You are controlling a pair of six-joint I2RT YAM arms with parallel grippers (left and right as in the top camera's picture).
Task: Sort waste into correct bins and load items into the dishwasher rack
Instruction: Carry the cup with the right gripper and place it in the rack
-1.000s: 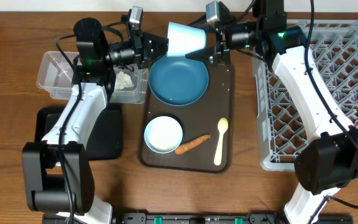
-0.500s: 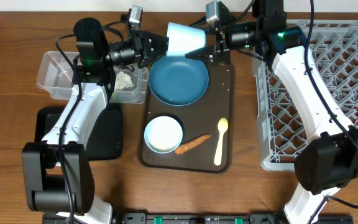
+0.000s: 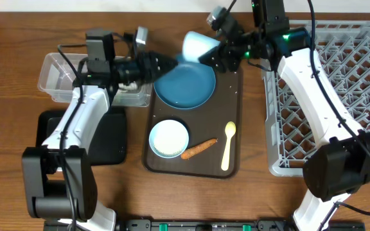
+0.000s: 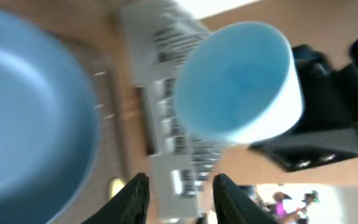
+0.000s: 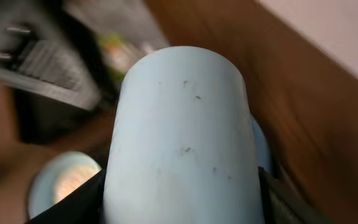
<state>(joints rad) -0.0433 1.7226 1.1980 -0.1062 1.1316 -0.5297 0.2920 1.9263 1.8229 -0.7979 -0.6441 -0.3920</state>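
Because the rack (image 3: pixel 358 96), right of the plate (image 3: pixel 185 86), is its likely goal, this handover matters: the blue cup (image 3: pixel 198 45), over the plate's far rim, now sits clamped in the right gripper (image 3: pixel 214 54) alone. The left gripper (image 3: pixel 167 63) has let go, its fingers parted and empty, and has backed off to the plate's left rim.

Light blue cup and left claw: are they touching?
Apart. The left wrist view shows a clear gap between the left claw and the light blue cup.
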